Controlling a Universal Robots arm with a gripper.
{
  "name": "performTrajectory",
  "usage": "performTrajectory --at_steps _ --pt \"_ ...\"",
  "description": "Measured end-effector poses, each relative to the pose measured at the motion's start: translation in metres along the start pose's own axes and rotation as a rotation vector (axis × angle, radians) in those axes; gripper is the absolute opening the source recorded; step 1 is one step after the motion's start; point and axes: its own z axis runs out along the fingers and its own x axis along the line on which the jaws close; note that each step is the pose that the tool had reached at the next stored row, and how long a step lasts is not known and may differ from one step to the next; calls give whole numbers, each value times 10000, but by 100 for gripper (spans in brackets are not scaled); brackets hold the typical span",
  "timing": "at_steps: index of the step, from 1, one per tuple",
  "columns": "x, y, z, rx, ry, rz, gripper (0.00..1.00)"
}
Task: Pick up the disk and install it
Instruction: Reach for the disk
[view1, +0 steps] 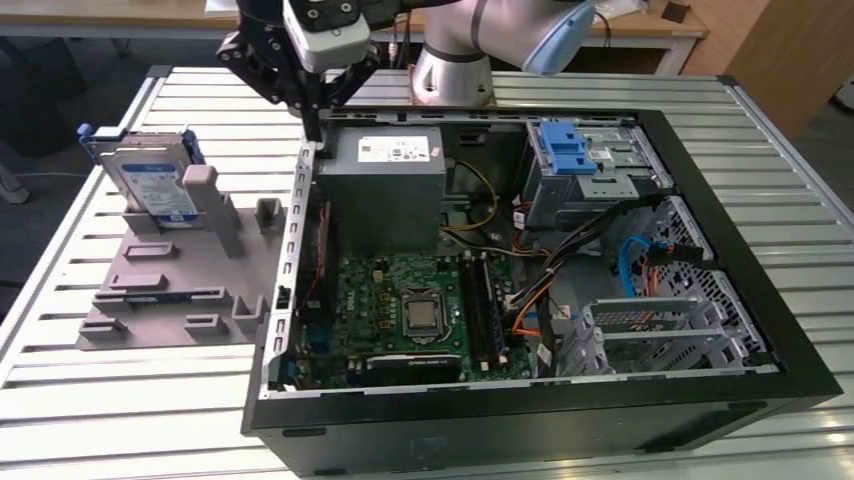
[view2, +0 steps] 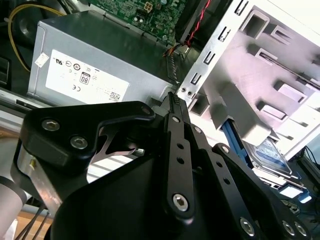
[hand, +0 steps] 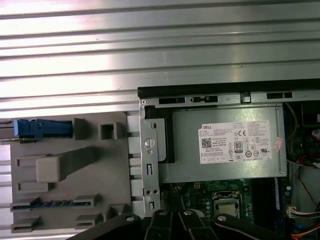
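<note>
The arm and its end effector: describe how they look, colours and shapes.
The arm has rounded silver-grey segments and a pale blue joint cap. The end effector is matt black, made of flat linkage bars joined by silver bolt heads and narrowing to slim tips. A light grey box is mounted above it.

An open computer case (view1: 534, 430) lies on the desk (view1: 160, 400); a holder (view1: 147, 290) sits just beside it on the exterior view's left, with the disk (view1: 147, 185) on edge at its far end; inside the case, the power supply (view1: 390, 185) sits far-left, the drive cage (view1: 587, 165) far-right, and the motherboard (view1: 400, 310) nearer; the claw (view1: 316, 125) hangs over the case's left wall.
</note>
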Motion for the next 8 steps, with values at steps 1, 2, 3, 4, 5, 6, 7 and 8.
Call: performTrajectory --at_steps 1,2,3,4,5,6,7,8 --pt "6 -1 1 1 5 0 11" --pt "12 -1 2 2 10 0 11" --pt "17 -2 4 2 13 0 11" --pt "23 -2 5 1 17 0 11" --pt "29 -3 7 2 20 0 11" --pt "35 -3 8 2 25 0 11" --pt "41 -4 10 2 27 1 11" --pt "47 -4 11 2 31 1 11"
